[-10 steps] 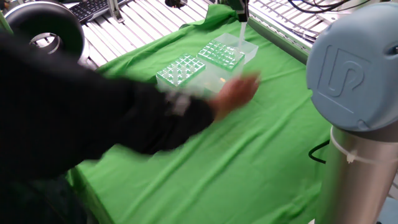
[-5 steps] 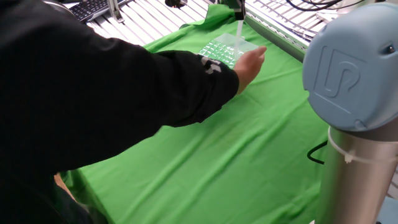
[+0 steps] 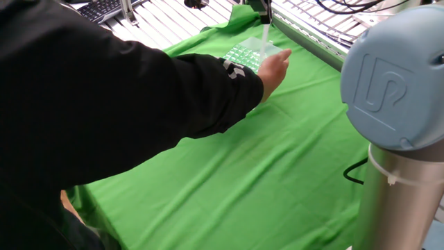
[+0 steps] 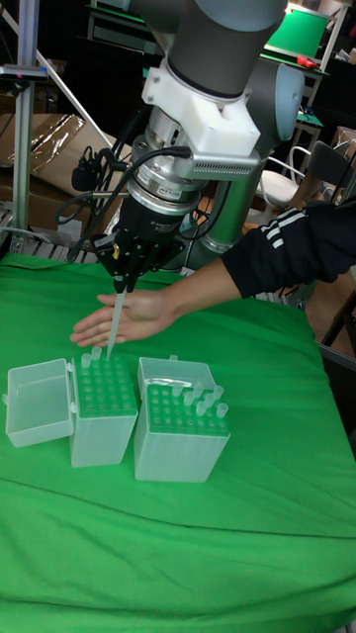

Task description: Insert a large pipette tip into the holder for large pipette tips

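In the tall fixed view my gripper (image 4: 121, 285) is shut on the large pipette tip (image 4: 114, 321), a slender whitish cone pointing down at a slight slant. Its lower end hangs just over the back rows of the holder for large pipette tips (image 4: 104, 401), a translucent box with a green hole grid and its clear lid (image 4: 40, 401) swung open to the left. In the fixed view the gripper (image 3: 264, 10) and tip (image 3: 266, 31) show at the top, above the part of the holder (image 3: 243, 54) that a sleeve leaves uncovered.
A person's open hand (image 4: 133, 316) reaches in from the right, just behind the tip; the dark sleeve (image 3: 139, 104) covers much of the fixed view. A second box (image 4: 183, 430) with several clear tips stands right of the holder. Green cloth (image 4: 198, 554) covers the table.
The person's arm has swung in across the boxes, and the hand now sits beside the tip, slightly further left than half a second ago. My gripper and the tip have barely moved.
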Available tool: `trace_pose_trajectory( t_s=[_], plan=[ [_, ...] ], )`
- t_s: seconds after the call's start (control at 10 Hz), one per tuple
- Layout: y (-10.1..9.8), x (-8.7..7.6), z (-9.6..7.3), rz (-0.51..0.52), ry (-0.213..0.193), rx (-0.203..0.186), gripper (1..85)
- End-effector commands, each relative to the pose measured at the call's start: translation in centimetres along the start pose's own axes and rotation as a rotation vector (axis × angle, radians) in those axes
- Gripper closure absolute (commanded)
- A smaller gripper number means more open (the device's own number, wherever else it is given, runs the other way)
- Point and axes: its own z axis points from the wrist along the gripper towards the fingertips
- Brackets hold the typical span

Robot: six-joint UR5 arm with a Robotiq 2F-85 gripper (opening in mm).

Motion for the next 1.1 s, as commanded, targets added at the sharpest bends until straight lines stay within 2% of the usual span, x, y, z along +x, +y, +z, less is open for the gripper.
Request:
trace_pose_trajectory(
  t_s=[0.0, 0.2, 1.0],
  plan=[
    [0.05, -0.39, 0.11, -0.006, -0.019, -0.002, 85.0],
    [0.04, -0.46, 0.16, -0.006, -0.023, -0.003, 85.0],
    [0.03, 0.25, -0.09, -0.002, 0.002, 0.0, 85.0]
  ],
)
